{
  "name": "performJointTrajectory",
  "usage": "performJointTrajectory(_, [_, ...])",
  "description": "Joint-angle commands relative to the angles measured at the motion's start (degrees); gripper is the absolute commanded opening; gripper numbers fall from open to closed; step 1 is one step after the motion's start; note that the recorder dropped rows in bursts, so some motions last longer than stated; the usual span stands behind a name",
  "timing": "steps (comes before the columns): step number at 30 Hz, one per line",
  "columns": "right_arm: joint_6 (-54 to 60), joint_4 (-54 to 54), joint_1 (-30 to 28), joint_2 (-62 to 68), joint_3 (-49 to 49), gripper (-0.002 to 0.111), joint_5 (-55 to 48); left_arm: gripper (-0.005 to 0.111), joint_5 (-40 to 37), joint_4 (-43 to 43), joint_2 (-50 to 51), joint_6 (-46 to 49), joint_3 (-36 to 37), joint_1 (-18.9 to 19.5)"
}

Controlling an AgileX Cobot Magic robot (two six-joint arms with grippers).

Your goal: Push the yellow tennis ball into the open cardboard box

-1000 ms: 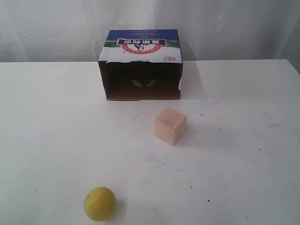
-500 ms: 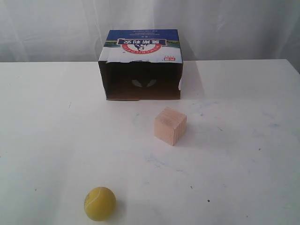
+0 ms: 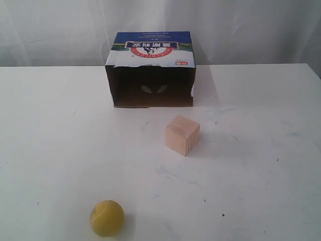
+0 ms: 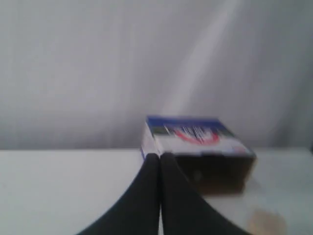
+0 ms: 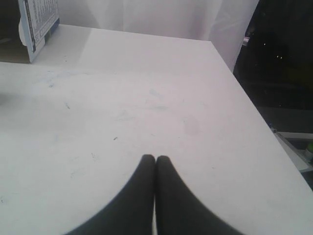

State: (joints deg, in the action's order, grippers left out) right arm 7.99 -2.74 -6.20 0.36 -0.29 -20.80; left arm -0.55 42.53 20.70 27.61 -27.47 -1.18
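- The desk (image 3: 261, 175) is white and lightly scuffed.
- The open cardboard box (image 3: 150, 70) sits mid-way along the far edge, its dark mouth facing the near edge.
- A wooden cube (image 3: 181, 134) stands mid-desk, in front of that mouth.
- The yellow tennis ball (image 3: 107, 218) rests by the near edge, toward the left corner, well apart from the box — the whole push is left to do.
- The left hand (image 4: 160, 155) and right hand (image 5: 155, 158) are both clenched, empty.
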Motion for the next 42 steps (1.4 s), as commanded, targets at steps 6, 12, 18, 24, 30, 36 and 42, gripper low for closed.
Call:
performJointTrajectory(6, [-0.2, -0.1, -0.2, -0.4, 0.3, 0.000, 0.6, 0.000, -57.3, -3.8, 45.7, -1.2, -27.8, -0.2])
performJointTrajectory(12, [-0.2, -0.1, -0.2, -0.4, 0.3, 0.000, 0.6, 0.000, -52.1, 0.6, 58.6, -0.9, -30.2, -0.2])
performJointTrajectory(18, [-0.2, -0.1, -0.2, -0.4, 0.3, 0.000, 0.6, 0.000, -69.4, 17.4, 61.6, 14.9, -26.4, -2.4])
performJointTrajectory(24, [-0.2, -0.1, -0.2, -0.4, 0.3, 0.000, 0.6, 0.000, -60.1, 25.7, 61.6, 27.7, -13.4, -9.4])
performJointTrajectory(30, [-0.2, -0.1, -0.2, -0.4, 0.3, 0.000, 0.6, 0.000, -46.3, 25.6, 61.1, 24.1, -6.7, -12.1])
performJointTrajectory(36, [-0.2, -0.1, -0.2, -0.4, 0.3, 0.000, 0.6, 0.000, -35.4, 23.6, 61.0, 25.1, -3.8, -12.2])
performJointTrajectory(42, [-0.2, -0.1, -0.2, -0.4, 0.3, 0.000, 0.6, 0.000, -32.9, 23.2, 61.0, 25.1, -2.3, -12.2])
